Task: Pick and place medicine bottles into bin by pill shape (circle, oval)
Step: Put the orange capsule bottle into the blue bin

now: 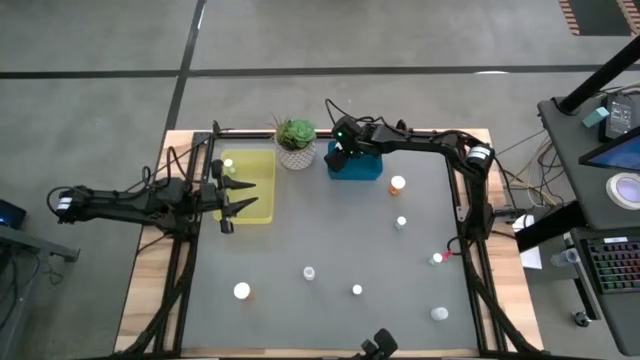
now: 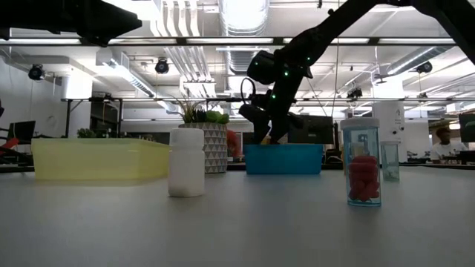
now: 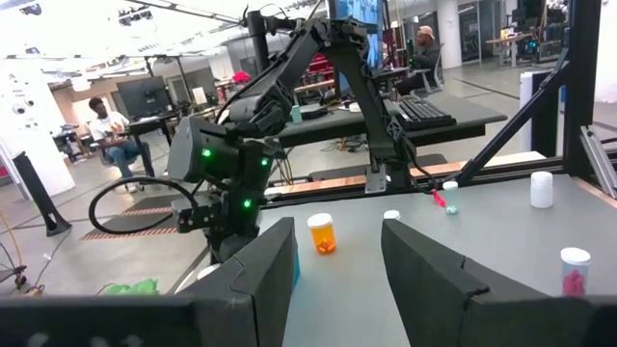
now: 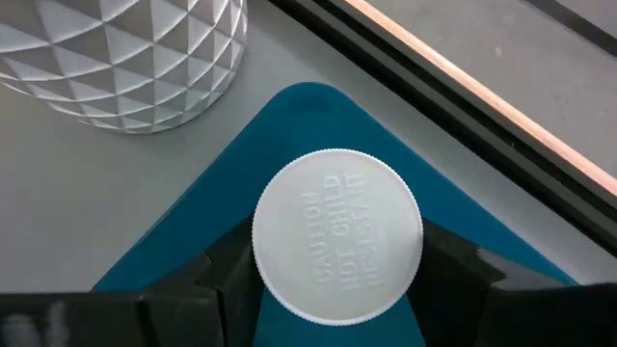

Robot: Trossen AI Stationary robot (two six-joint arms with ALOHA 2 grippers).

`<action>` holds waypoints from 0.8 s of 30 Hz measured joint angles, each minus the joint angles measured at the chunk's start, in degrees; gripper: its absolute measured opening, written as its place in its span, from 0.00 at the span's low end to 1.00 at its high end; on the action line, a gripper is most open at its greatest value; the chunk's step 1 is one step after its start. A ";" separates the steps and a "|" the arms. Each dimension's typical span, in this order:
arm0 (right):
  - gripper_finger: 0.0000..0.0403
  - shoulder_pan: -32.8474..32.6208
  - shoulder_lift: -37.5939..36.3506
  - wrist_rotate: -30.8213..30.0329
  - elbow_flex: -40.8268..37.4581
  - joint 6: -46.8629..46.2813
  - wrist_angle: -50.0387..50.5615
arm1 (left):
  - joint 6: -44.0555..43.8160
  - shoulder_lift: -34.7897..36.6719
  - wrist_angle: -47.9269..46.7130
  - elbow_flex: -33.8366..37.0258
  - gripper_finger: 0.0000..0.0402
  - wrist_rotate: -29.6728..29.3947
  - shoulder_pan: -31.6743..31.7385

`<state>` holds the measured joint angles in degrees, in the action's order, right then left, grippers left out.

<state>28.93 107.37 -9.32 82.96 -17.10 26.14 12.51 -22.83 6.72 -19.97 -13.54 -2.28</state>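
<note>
Over the blue bin (image 1: 356, 166) at the back of the table, just beside the potted plant (image 1: 296, 141): your right gripper (image 1: 343, 152) hangs with a white-capped bottle (image 4: 337, 248) clamped between its fingers. The wrist view looks straight down on the cap, with the bin's blue floor under it. So the step in hand reads as the drop into this bin, carry done, release not yet made.

Left gripper (image 1: 226, 196) waits at the near edge of the yellow bin (image 1: 250, 186), fingers parted about halfway, nothing between them. One bottle (image 1: 228, 163) already lies in the yellow bin.

Loose bottles on the grey table (image 1: 330, 240):
- amber one (image 1: 397, 185) just right of the blue bin
- small white-capped one (image 1: 401, 222) nearer the middle
- three along the front: (image 1: 242, 291), (image 1: 309, 272), (image 1: 357, 290)
- one at the front right corner (image 1: 439, 313)
- a red-marked one (image 1: 438, 258) by the right arm's base

Next move, as you'd judge it: check the bottle sits inside the bin walls, not over the rim, lower a little, then open the fingers. Pill shape can't be read from here, so whether blue is the right bin is unconfirmed.
</note>
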 joint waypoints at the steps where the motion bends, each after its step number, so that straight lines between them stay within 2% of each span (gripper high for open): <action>1: 0.49 0.00 0.00 -0.05 0.00 0.00 -0.05 | 0.00 0.00 0.00 0.00 0.35 -0.02 0.02; 24: 0.52 -0.02 0.00 -1.51 -0.56 -0.28 0.08 | -0.02 -0.02 0.11 0.02 0.35 -0.04 0.01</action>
<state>28.91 107.37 -10.83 82.39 -17.39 26.22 12.49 -22.85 6.83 -19.94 -13.58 -2.27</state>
